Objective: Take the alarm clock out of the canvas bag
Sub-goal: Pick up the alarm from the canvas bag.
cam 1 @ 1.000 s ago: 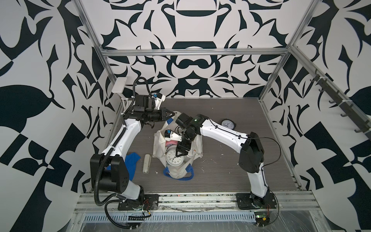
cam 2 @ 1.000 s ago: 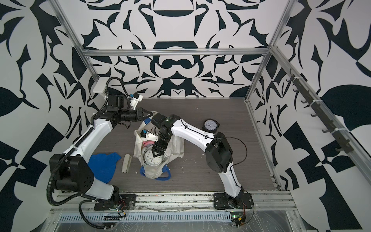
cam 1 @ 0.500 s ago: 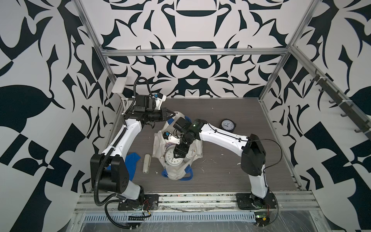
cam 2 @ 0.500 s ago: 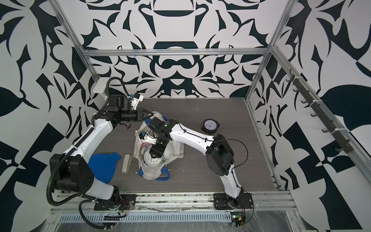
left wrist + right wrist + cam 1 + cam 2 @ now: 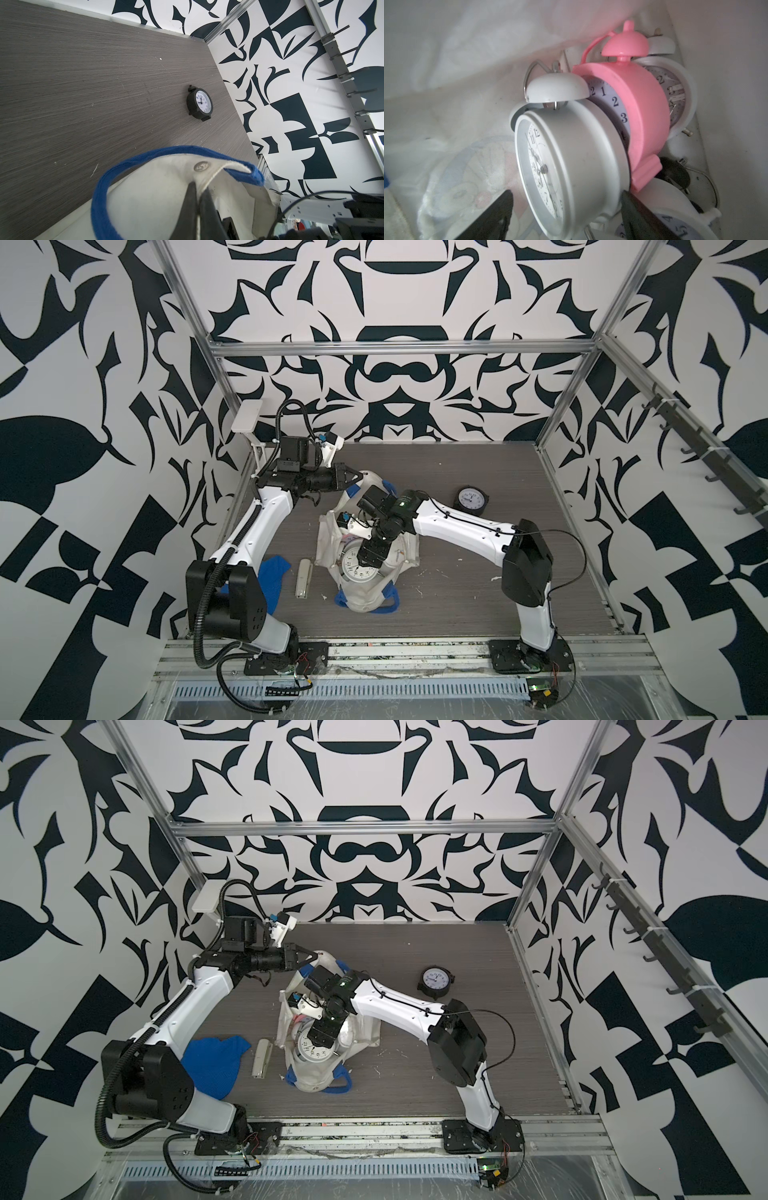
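Now the canvas bag (image 5: 365, 601) lies at the centre of both top views on the tabletop (image 5: 457, 605), its upper rim pinched by the left hand (image 5: 360, 477). Inside the bag, the right hand (image 5: 565, 193) is spread either side of a white twin-bell alarm clock (image 5: 571, 155), beside a pink alarm clock (image 5: 643, 108).

Clocks (image 5: 351, 575) lie in the canvas bag (image 5: 365, 598) (another clock (image 5: 471, 499) behind-right of it), a cloth (image 5: 274, 572) at left.

Left pincer (image 5: 314, 957) grips the canvas bag (image 5: 309, 1076); right pincer (image 5: 321, 1039) hangs inside.
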`<action>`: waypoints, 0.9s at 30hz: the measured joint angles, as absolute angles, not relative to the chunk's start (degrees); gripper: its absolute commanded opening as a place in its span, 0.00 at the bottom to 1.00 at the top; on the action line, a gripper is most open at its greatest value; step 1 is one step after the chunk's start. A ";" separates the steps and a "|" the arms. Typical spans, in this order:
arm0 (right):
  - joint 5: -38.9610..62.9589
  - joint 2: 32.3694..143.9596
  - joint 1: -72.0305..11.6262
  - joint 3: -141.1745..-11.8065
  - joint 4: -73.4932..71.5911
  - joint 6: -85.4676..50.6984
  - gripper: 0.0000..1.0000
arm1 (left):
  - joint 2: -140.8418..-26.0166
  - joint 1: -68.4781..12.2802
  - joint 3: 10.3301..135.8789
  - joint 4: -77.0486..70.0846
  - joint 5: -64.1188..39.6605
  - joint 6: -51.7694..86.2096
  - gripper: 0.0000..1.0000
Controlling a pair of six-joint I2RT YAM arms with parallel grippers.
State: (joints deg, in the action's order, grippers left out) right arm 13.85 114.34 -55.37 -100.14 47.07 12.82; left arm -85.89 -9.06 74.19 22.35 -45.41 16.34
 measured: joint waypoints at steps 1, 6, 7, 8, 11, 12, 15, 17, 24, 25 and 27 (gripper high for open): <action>13.50 114.50 -55.37 -100.29 47.16 12.82 0.88 | -85.84 -9.06 74.19 22.35 -45.41 16.32 0.00; 12.08 114.80 -55.33 -100.47 47.24 12.75 0.90 | -85.32 -9.06 73.56 22.20 -45.41 16.29 0.00; 12.05 114.85 -55.33 -100.53 47.31 12.73 0.90 | -85.23 -9.06 73.56 22.17 -45.41 16.29 0.00; 12.19 115.13 -55.33 -100.84 47.57 12.69 0.91 | -85.17 -9.06 73.56 22.17 -45.41 16.29 0.00; 13.30 116.92 -55.33 -102.87 48.80 12.56 0.91 | -85.14 -9.06 73.56 22.17 -45.39 16.29 0.00; 13.85 117.49 -55.33 -103.39 49.10 12.56 0.90 | -85.14 -9.06 73.56 22.17 -45.39 16.29 0.00; 16.01 118.61 -54.76 -104.64 50.17 12.60 0.89 | -85.14 -9.06 73.56 22.13 -45.39 16.32 0.00; 17.67 119.00 -54.39 -105.51 51.11 12.73 0.85 | -85.14 -9.06 73.56 22.13 -45.39 16.32 0.00; 20.82 118.63 -53.98 -105.69 51.92 13.87 0.76 | -85.14 -9.06 73.56 22.13 -45.39 16.32 0.00; 21.39 118.39 -53.98 -105.54 52.07 13.96 0.75 | -85.14 -9.06 73.56 22.13 -45.41 16.32 0.00; 22.52 117.97 -53.98 -105.30 52.49 14.24 0.73 | -85.14 -9.06 73.56 22.17 -45.41 16.32 0.00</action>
